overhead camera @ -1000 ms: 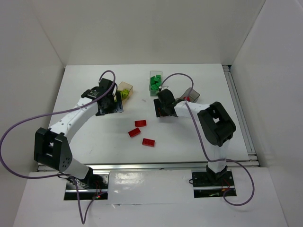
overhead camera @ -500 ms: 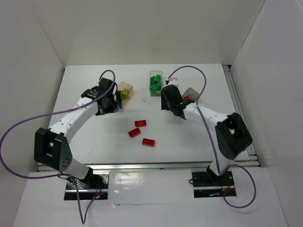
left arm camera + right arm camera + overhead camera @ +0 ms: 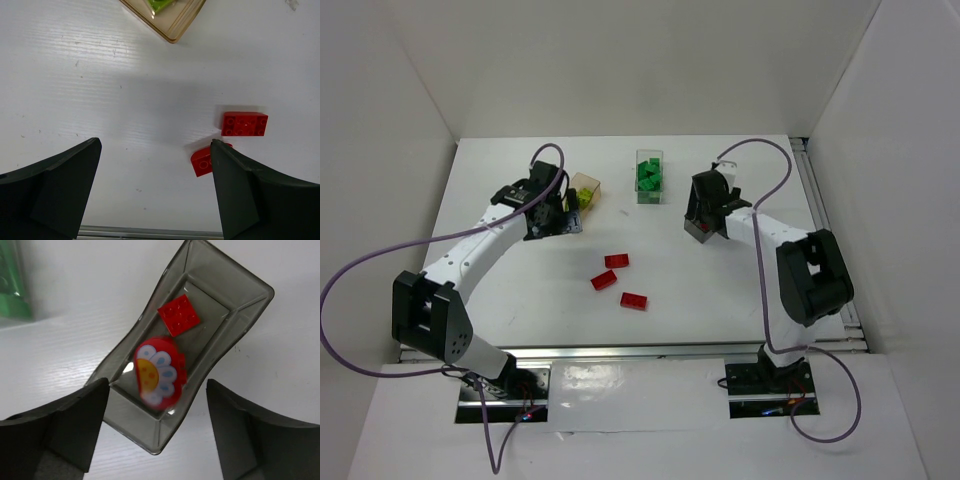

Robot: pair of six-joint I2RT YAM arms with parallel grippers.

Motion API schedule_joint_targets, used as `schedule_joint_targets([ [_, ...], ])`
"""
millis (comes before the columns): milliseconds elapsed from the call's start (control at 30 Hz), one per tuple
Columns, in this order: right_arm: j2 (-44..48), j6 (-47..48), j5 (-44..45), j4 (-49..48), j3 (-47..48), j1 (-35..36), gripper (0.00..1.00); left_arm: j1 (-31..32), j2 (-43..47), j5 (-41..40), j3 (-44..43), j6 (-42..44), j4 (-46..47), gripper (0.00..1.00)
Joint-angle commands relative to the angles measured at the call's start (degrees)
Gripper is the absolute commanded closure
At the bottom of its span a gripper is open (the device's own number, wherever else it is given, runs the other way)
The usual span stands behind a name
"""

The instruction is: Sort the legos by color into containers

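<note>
My right gripper (image 3: 157, 390) hangs open over the smoky dark grey container (image 3: 235, 315), one finger on each side of its near end. Inside lie a flat red lego (image 3: 178, 315) and a blurred red lego with a white and yellow flower print (image 3: 159, 372), free of the fingers. In the top view my right gripper (image 3: 703, 220) covers that box. My left gripper (image 3: 155, 145) is wide open and empty above bare table, near the orange-tan container (image 3: 584, 188) holding yellow-green legos (image 3: 160, 4). Three red legos (image 3: 616, 261) (image 3: 604, 280) (image 3: 634, 300) lie mid-table.
The clear container (image 3: 650, 160) with dark green legos (image 3: 649, 178) stands at the back centre, and its edge shows green at the left of the right wrist view (image 3: 12, 285). A metal rail (image 3: 680, 350) runs along the near table edge. White walls enclose the table.
My right gripper swung right, from beside the clear container to above the dark grey one, and its jaws have parted. The left arm has barely shifted.
</note>
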State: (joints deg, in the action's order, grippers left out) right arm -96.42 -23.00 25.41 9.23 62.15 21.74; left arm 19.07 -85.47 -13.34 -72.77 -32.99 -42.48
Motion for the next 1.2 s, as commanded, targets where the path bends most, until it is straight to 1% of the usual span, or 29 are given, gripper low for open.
schedule_joint_targets([
  [0, -0.6, -0.5, 1.4, 0.6, 4.2, -0.2, 0.11, 0.3, -0.2, -0.8, -1.9, 0.5, -0.9, 0.01],
  [33, -0.6, -0.5, 2.1, 0.6, 4.2, 0.5, 0.08, 0.3, -0.2, -0.8, -1.9, 0.5, -0.9, 0.01],
  [133, 3.1, -0.5, 3.2, 1.1, 3.2, 2.2, 0.08, 0.3, 0.3, -1.3, -0.8, 0.5, -0.9, 0.01],
  [200, 6.9, 0.7, 1.9, 0.3, 0.5, 4.9, 0.15, 0.3, 0.8, -2.7, -0.8, -0.1, -1.5, 0.01],
  [267, 9.0, 1.9, -1.9, -0.9, -1.8, 7.4, 0.21, 0.3, 0.8, -3.8, -0.8, -0.8, -2.0, 0.01],
  [300, 10.3, 3.0, -3.0, -0.9, -2.3, 10.5, 0.23, 0.3, 0.8, -4.9, -0.8, -1.3, -2.7, 0.01],
  [333, 10.3, 3.7, -6.0, -0.2, -2.3, 12.0, 0.23, 0.3, 0.8, -5.5, -1.3, -2.0, -2.7, 0.01],
  [367, 10.3, 4.3, -7.6, -0.2, -2.8, 15.0, 0.20, 0.3, 0.8, -5.5, -1.3, -2.0, -3.4, 0.00],
  [400, 9.5, 4.3, -9.0, 0.6, -2.8, 16.3, 0.16, 0.3, 0.8, -6.2, -1.3, -2.0, -3.4, 0.00],
  [467, 7.8, 4.3, -12.8, 1.2, -2.1, 18.6, 0.09, 0.3, 0.8, -8.8, -1.3, -4.8, -5.1, 0.00],
  [500, 7.0, 3.4, -13.4, 1.7, -1.4, 20.7, 0.07, 0.3, 2.7, -10.4, -1.3, -6.2, -5.9, 0.00],
  [533, 5.0, 1.4, -14.2, 1.8, -1.4, 21.5, 0.04, 0.3, 3.8, -13.3, -0.8, -9.0, -6.7, 0.00],
  [567, 4.1, 0.7, -16.2, 1.2, -0.5, 22.4, 0.02, 0.3, 5.2, -14.4, 0.1, -10.1, -6.7, 0.00],
  [633, 1.1, -1.8, -16.9, 0.4, 1.3, 24.8, 0.00, 0.3, 9.5, -16.6, 0.6, -12.4, -6.7, 0.00],
  [733, -3.4, -5.4, -16.0, 0.5, 5.1, 26.9, 0.00, 0.3, 14.4, -18.7, 2.1, -13.3, -6.7, 0.00],
  [833, -6.3, -7.8, -16.0, 0.5, 7.8, 28.8, 0.00, -0.3, 17.7, -19.8, 4.1, -14.6, -6.0, 0.01],
  [900, -8.9, -9.5, -13.6, 1.1, 9.7, 29.9, 0.00, -0.3, 20.8, -20.3, 5.5, -14.6, -4.6, 0.01],
  [1033, -14.2, -11.0, -10.4, 4.6, 14.0, 31.3, 0.00, -0.3, 23.6, -19.7, 7.1, -13.2, -2.7, 0.01],
  [1100, -16.7, -10.2, -9.0, 5.6, 16.4, 31.9, 0.00, -0.3, 23.6, -19.1, 7.1, -12.6, -2.2, 0.01],
  [1167, -18.8, -10.2, -6.3, 9.5, 20.0, 32.5, 0.00, -0.8, 23.0, -18.4, 7.1, -12.6, -2.2, 0.01],
])
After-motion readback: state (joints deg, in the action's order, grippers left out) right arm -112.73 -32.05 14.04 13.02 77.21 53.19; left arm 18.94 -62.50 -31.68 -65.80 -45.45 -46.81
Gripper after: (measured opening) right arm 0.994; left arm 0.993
